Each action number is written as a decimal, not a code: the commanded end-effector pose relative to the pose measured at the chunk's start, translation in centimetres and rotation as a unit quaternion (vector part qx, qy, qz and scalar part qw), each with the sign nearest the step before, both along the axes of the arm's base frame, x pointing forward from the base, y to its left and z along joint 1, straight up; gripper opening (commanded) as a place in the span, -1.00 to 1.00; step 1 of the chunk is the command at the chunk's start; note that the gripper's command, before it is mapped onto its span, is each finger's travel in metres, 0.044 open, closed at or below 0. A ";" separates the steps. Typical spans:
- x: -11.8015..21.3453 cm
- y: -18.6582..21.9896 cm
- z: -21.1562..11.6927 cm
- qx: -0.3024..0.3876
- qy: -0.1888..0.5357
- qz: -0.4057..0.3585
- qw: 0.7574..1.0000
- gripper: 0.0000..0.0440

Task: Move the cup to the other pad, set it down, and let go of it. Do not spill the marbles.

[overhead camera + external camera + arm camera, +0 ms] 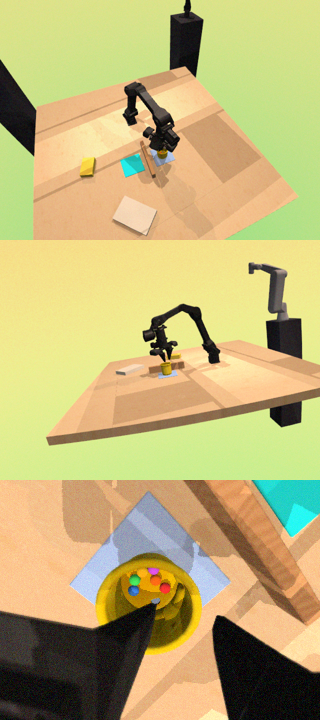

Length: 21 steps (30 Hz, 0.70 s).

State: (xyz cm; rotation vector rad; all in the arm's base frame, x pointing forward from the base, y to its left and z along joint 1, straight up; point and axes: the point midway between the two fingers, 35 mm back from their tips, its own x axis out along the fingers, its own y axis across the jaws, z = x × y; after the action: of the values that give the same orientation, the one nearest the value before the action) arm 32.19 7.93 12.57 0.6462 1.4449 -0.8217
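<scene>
Marbles (134, 580) numbering seven are being seen inside one cup (162, 155) (165, 369) (167, 625), the grey one being partly covered by a fingertip in the wrist view. Two pads are being separated by one wooden bar (148, 161) (155, 368) (265, 545): a blue pad (169, 158) (174, 374) (150, 525) and a cyan pad (132, 165) (300, 500). The yellow, round, rimmed cup is being supported upright by the blue pad, beside the bar. Two blocks are being shown: a yellow block (87, 166) (176, 356), well apart from the bar on its cyan side, and a white block (135, 214) (130, 369), beyond one bar end. Nothing is being grasped by the gripper (160, 149) (167, 360) (186, 611); its fingers are being held partly apart above the cup's side of the bar.
</scene>
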 end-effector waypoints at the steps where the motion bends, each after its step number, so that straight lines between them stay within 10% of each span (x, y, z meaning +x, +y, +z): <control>1: -0.3 -0.1 -1.3 -0.007 0.011 -0.003 1.000 -0.20; 13: -0.8 -0.2 -5.9 -0.012 0.032 0.019 0.999 -0.21; 21: -0.9 -0.7 -6.2 -0.015 0.026 0.040 0.999 -0.98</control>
State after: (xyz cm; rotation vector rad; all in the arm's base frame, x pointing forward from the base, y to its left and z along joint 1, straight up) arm 31.59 7.61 6.55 0.5637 1.4900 -0.7979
